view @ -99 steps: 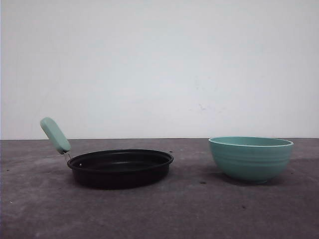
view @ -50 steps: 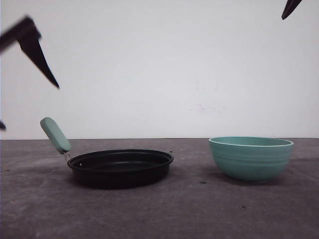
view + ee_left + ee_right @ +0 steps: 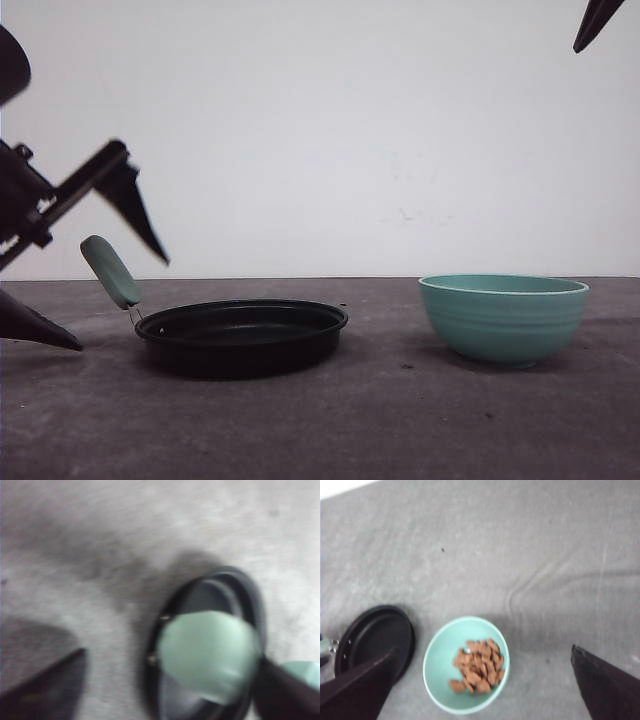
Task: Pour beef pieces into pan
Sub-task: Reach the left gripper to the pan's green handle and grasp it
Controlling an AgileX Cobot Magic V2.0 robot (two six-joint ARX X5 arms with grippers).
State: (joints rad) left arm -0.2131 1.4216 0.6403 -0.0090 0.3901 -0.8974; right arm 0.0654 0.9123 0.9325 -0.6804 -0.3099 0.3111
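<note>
Front view: the grey table (image 3: 330,420) carries two things side by side, well apart. On the left sits the black pan (image 3: 242,336), its mint-green handle (image 3: 111,271) slanting up and to the left. On the right stands a ribbed mint-green bowl (image 3: 503,317). The left gripper (image 3: 105,300) hangs at the left edge with its jaws spread wide, one dark finger above the handle and the other low beside the pan, touching neither. A dark finger tip of the right gripper (image 3: 597,22) shows in the upper right corner, high above the bowl. Behind everything is a plain white wall (image 3: 350,130).

Right wrist view, from above, shows the right gripper's jaws held wide apart, with the beef pieces (image 3: 478,666) heaped inside the bowl (image 3: 440,660) and the pan (image 3: 376,639) beside it.
</note>
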